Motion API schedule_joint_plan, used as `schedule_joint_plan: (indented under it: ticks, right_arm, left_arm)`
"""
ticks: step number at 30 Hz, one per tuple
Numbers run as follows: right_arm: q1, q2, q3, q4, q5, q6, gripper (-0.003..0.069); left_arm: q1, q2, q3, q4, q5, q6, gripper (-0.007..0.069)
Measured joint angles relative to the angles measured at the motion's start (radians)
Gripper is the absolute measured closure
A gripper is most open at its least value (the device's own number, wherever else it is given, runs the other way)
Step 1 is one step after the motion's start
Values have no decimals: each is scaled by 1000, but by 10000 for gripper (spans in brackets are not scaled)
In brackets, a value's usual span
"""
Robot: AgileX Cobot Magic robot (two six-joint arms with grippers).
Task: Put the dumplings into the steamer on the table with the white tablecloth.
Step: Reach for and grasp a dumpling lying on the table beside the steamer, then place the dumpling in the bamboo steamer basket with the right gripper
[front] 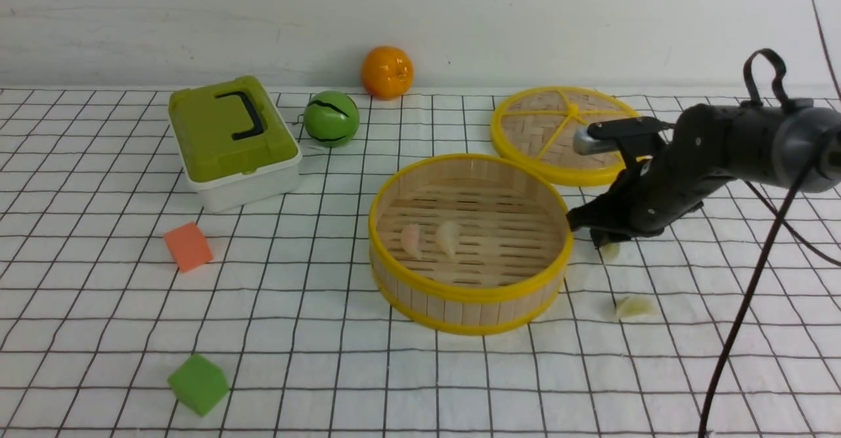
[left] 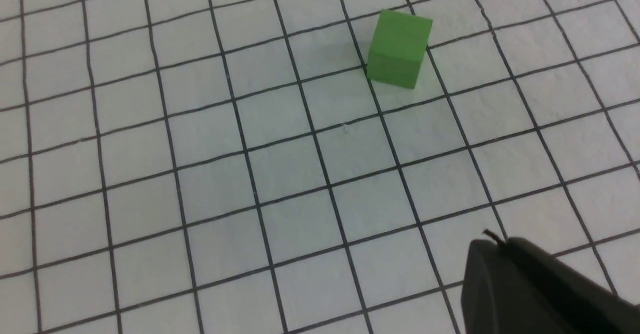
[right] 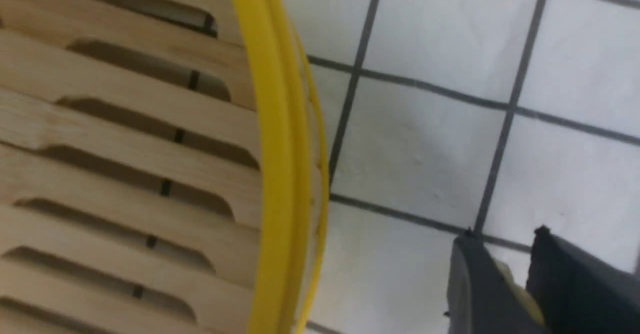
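In the front view, the steamer (front: 470, 293) was seen standing on the checked tablecloth (front: 315, 333), near the middle. A pinkish dumpling (front: 412, 240) and a whitish dumpling (front: 449, 236) were found side by side on its slatted floor. The right gripper (front: 601, 240) was lowered to the cloth just beside the steamer's right wall, and a third dumpling (front: 610, 251) was seen at its tips. A fourth dumpling (front: 634, 308) lay on the cloth nearer the camera, apart from the gripper. The flat lid (front: 539, 129) was placed behind the steamer. A green box (front: 230, 136), a green ball (front: 331, 118) and an orange (front: 387, 71) were set farther back on the left, and an orange cube (front: 188, 246) and a green cube (front: 198, 383) lay on the left side.

In the left wrist view, only a dark edge of the left gripper (left: 500, 269) was shown over the cloth, well apart from the green cube; its jaws were taken as closed.

In the right wrist view, the steamer's yellow rim was seen near the two dark fingers (right: 475, 284). The jaws were drawn close together, with a pale yellowish piece of the third dumpling pinched between them.
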Motion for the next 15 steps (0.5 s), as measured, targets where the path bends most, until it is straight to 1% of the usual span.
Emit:
schedule_joint_plan:
  ticks: [4,7,8,10,11,12,15]
  right_arm:
    - [11,-101,-10,14,28,0,524]
    - [67,-181,-19,55,30,-1,524]
    - [72,-184,-20,61,30,-1,524]
    - [151,-190,-22,96,23,-23,524]
    - [157,-187,-22,98,20,-27,524]
    - [210,-162,-22,107,2,-70,524]
    - [263,-92,-22,116,-55,-114,524]
  left_arm:
    - [0,-6,0,-2,-33,-2,622]
    - [0,-33,0,-4,-65,-2,622]
    - [0,-35,0,-4,-68,-2,622]
    - [0,-74,1,-4,-79,-2,622]
    - [0,-78,1,-4,-81,-2,622]
    - [0,-125,15,3,-97,-2,622]
    - [0,-202,58,24,-118,-2,622]
